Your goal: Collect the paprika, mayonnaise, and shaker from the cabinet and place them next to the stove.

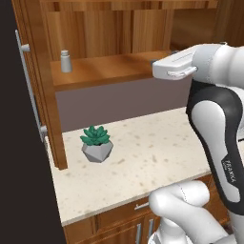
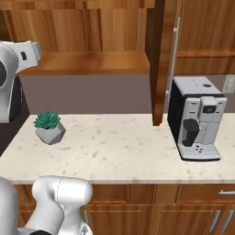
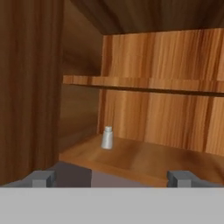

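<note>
The shaker [image 3: 107,138], a small pale grey cylinder, stands upright on the lower shelf of the open wooden cabinet [image 3: 144,157], near its left wall. In the left base view the shaker [image 1: 66,61] sits at the left end of the cabinet [image 1: 114,66] shelf. My gripper [image 3: 110,179] is open, its two fingertips [image 3: 41,178] wide apart and empty. It sits in front of the shelf edge, well short of the shaker. The white hand [image 1: 174,66] hovers at the shelf's right end. The paprika, the mayonnaise and the stove are out of view.
A potted succulent [image 1: 96,143] stands on the speckled counter [image 1: 143,162] below the cabinet. The open left door with its long bar handle [image 1: 28,81] juts forward. The right door [image 2: 158,59] hangs open beside a coffee machine [image 2: 197,119]. An upper shelf [image 3: 144,83] spans the cabinet.
</note>
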Tool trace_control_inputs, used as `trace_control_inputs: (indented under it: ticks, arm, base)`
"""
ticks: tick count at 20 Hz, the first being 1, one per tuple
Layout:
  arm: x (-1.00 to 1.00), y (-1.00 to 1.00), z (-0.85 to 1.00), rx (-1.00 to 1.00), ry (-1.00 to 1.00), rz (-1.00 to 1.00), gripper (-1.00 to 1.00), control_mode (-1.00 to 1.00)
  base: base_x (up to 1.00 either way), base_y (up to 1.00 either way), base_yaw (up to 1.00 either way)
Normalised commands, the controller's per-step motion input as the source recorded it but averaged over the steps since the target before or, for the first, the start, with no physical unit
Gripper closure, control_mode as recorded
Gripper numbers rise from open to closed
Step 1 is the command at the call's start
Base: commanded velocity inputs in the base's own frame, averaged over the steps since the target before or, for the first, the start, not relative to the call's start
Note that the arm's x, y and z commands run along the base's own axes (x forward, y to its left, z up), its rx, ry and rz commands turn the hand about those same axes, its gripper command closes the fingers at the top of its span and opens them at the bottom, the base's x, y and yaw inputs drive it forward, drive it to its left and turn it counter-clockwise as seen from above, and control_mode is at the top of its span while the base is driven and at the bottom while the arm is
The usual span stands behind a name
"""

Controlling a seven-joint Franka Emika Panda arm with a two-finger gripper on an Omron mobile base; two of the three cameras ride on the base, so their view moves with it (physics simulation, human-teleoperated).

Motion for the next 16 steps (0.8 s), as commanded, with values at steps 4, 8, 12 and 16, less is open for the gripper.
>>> trace_control_inputs:
  ticks: [4,8,12,16]
  arm:
    - [0.12,-0.12,0.00,0.01,0.01,0.00,-1.00,-1.00]
    - [0.29,-0.01,0.00,0.00,0.09,0.00,-1.00,-1.00]
    - [0.48,0.00,0.00,-0.02,0.25,0.05,-1.00,-1.00]
    - [0.43,0.00,0.00,0.00,0.18,0.02,-1.00,-1.00]
  base:
    - [0.00,0.00,0.00]
    - [0.00,0.00,0.00]
    - [0.00,0.00,0.00]
    - [0.00,0.00,0.00]
